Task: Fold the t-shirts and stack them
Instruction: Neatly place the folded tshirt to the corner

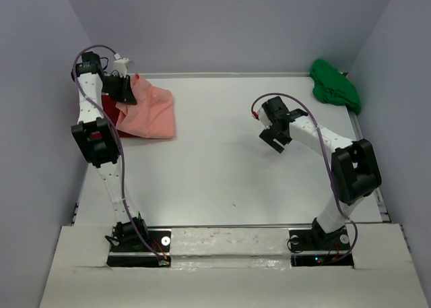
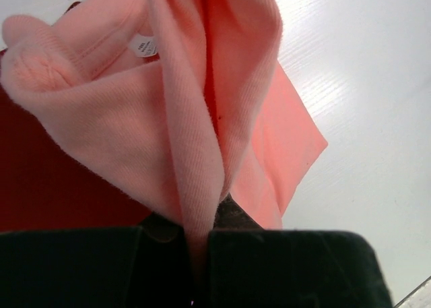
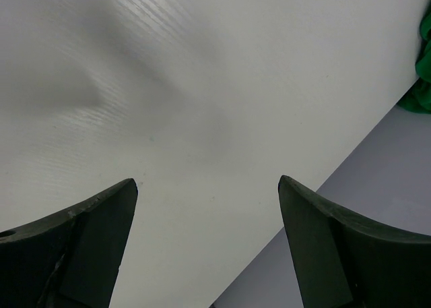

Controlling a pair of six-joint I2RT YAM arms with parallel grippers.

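The salmon-pink t-shirt [image 1: 151, 112] lies folded at the back left of the table, over the deep red t-shirt [image 1: 111, 112], of which only an edge shows. My left gripper [image 1: 123, 85] is shut on a raised fold of the pink shirt [image 2: 202, 119] near its collar label; the red shirt [image 2: 40, 180] shows beneath. The bright green t-shirt [image 1: 335, 84] lies crumpled in the back right corner and shows at the right wrist view's edge [image 3: 423, 72]. My right gripper [image 1: 276, 138] hangs open and empty above the bare table, right of centre.
The white table [image 1: 229, 166] is walled by grey panels on the left, back and right. The left arm leans over the left edge by the shirts. A raised white ledge runs along the near edge by the arm bases.
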